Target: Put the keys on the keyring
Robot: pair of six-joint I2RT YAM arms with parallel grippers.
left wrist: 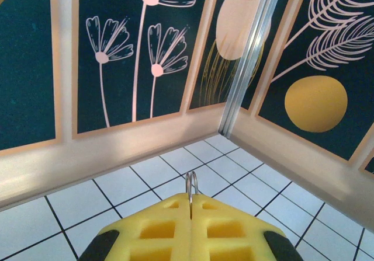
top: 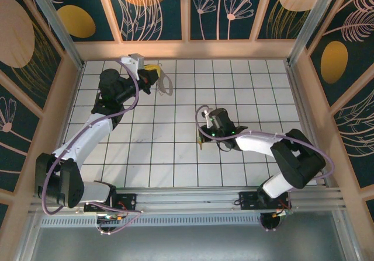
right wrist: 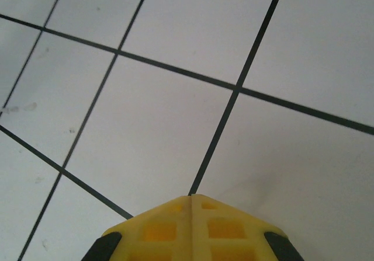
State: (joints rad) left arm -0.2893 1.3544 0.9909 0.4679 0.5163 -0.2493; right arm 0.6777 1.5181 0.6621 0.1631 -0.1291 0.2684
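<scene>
Both closed — left claw (left wrist: 191, 205) pinching keyring (left wrist: 191, 183) | right claw (right wrist: 191, 198) pressed together over tiles (right wrist: 146, 126)

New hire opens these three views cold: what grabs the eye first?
First, the loud teal walls with peach flowers and gold discs, boxing in the white tiled table. Next, the bright yellow left gripper toward the back of the table, shut on the keyring, whose wire loop pokes up between its tips. The right gripper is shut too, low over the tiles near mid-table.
</scene>
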